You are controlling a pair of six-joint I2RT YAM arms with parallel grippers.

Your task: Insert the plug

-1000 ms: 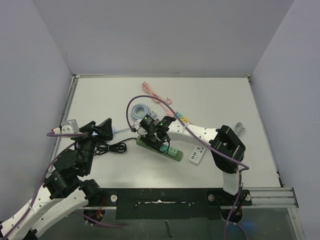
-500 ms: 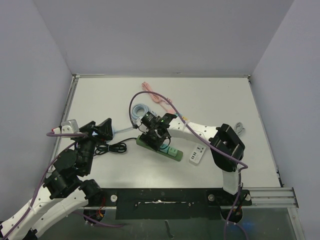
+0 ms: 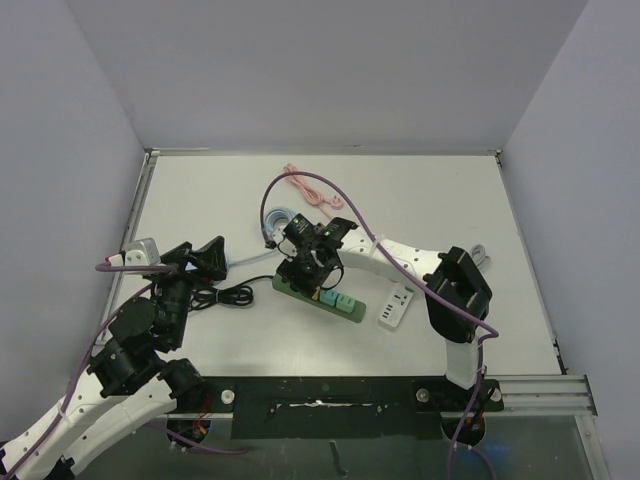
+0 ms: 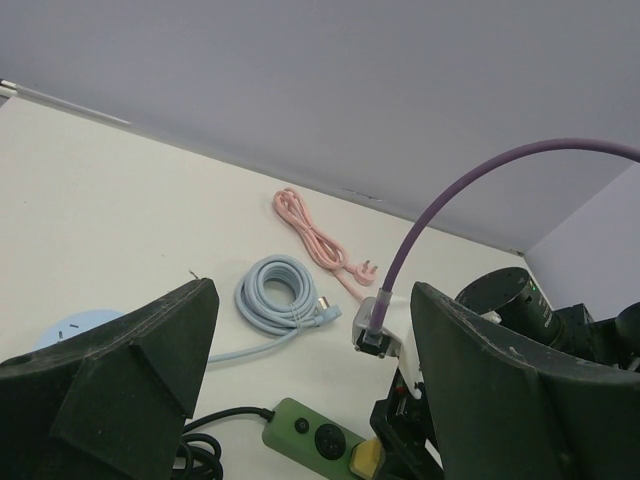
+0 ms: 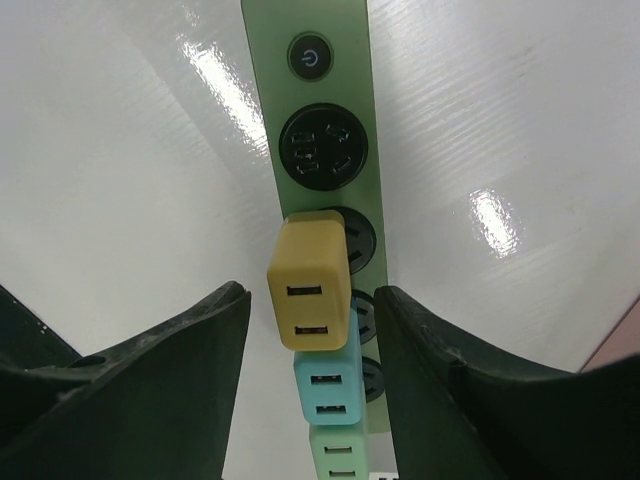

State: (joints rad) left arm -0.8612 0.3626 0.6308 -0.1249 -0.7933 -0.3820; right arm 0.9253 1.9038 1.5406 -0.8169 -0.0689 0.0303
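**Top external view.** The right gripper (image 3: 312, 268) hangs over the long green power strip (image 3: 322, 296), which lies near the table's centre and runs from 10 to 4 o'clock. How far its jaws are spread cannot be told from this view. A white multi-socket block (image 3: 394, 306) sits just beside the strip at 3 o'clock. A coiled pale-blue cable (image 3: 278, 219) and a bundled pink cable (image 3: 305, 189) lie toward 12 o'clock. The left gripper (image 3: 197, 260) is well apart at 9 o'clock, near a looped black cord (image 3: 226, 296).

**Left wrist view.** The left gripper's fingers (image 4: 120, 385) stand wide with nothing between them. The strip's switch end shows at 6 o'clock.

**Right wrist view.** The yellow block-shaped USB charger plug (image 5: 311, 280) stands in the strip's second round socket. It is at 6 o'clock from the empty first socket (image 5: 323, 148) and the round power button (image 5: 311, 57). A turquoise charger (image 5: 328, 388) sits just beside it at 6 o'clock. The right gripper's own fingers flank the yellow plug at 9 and 3 o'clock, parted with a clear gap on each side, so they hold nothing.

**Step in hand.** The insertion appears done and the plug has been let go. The plug's base is hidden, so full seating cannot be confirmed. The next move is to close the right gripper's fingers again.
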